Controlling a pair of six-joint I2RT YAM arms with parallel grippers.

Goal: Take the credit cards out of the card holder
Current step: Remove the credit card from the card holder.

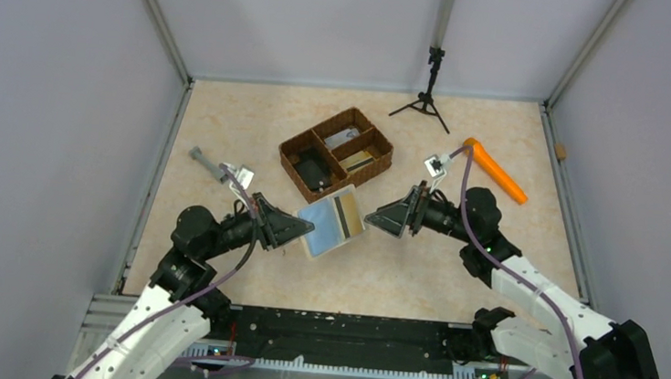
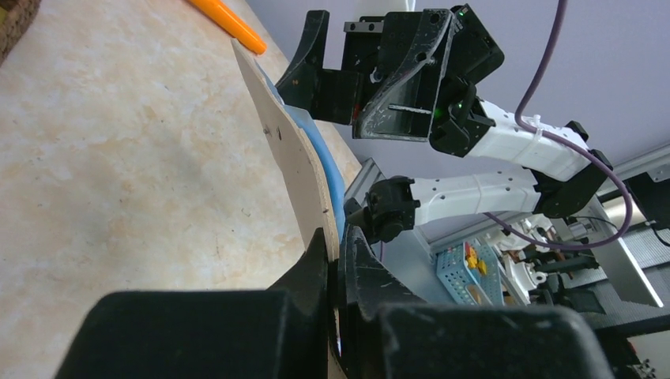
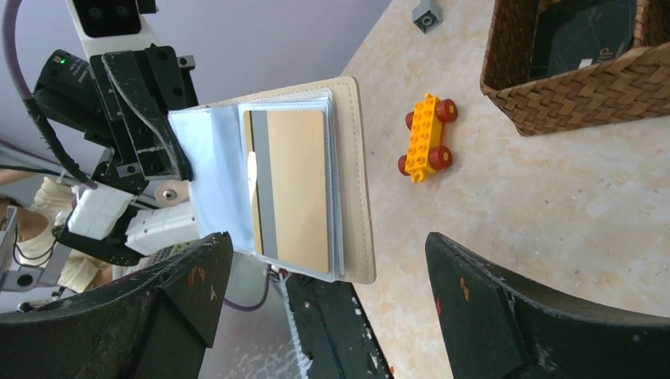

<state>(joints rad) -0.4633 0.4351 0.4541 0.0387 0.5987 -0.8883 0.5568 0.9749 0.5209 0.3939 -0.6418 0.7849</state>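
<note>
The card holder (image 1: 334, 221) is held open above the table, cream-beige outside and pale blue inside. A gold credit card (image 1: 346, 214) with a dark stripe sits in its inner sleeve, and shows clearly in the right wrist view (image 3: 296, 185). My left gripper (image 1: 296, 232) is shut on the holder's left edge (image 2: 296, 158), which is pinched between its fingers (image 2: 320, 268). My right gripper (image 1: 386, 220) is open and empty just right of the holder, its fingers (image 3: 190, 276) spread either side of the holder's cream cover (image 3: 355, 181) without touching it.
A brown wicker divided tray (image 1: 294, 145) behind the holder contains a tan striped card (image 1: 357, 161), a whitish card (image 1: 344, 138) and a black item (image 1: 315, 169). A yellow toy car (image 3: 427, 138) lies on the table. An orange tool (image 1: 496, 172), a tripod (image 1: 427, 97) and a grey tool (image 1: 208, 164) lie around.
</note>
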